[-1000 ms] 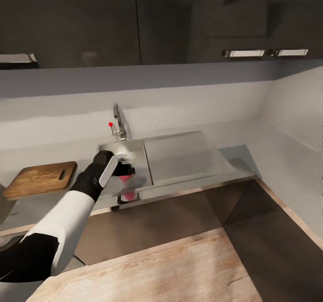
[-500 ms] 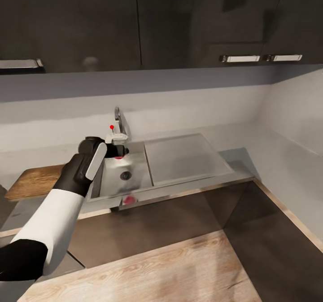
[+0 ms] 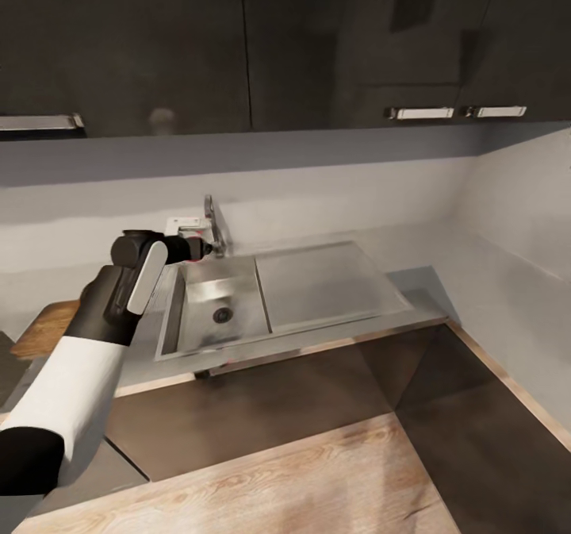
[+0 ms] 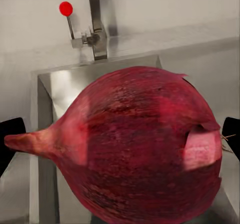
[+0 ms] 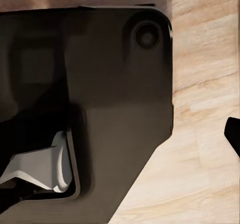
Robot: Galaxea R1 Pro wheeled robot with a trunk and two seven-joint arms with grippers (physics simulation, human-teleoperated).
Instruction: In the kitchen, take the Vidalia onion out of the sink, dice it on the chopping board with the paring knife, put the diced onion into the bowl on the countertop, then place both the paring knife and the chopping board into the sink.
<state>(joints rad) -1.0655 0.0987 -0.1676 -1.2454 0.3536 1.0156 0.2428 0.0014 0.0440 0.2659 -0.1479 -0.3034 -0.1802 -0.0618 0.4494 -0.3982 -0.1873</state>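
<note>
**Onion out of the sink, cutting not yet begun**

First step nearly complete. Left pincer [image 3: 193, 247] closed on the Vidalia onion [image 4: 137, 146], a dark red bulb with its pointed tip to one side, held in the air above the far left corner of the sink [image 3: 218, 336], close to the chrome tap [image 3: 212, 224]. Basin bare except for the round drain [image 3: 222, 314]. Chopping board [image 3: 49, 328] on the bench [image 3: 147, 339] to the left of the sink, partly hidden behind the left arm, nothing visible on its bare part. Right pincer [image 5: 232, 134]: one dark fingertip at the frame edge over light wood floor [image 3: 262, 486], so cannot tell how far open.

Remaining, by judgement: onion to the board, dicing with the paring knife, pieces into the bowl, then knife and board into the sink. So only a small part of the task done.
</note>
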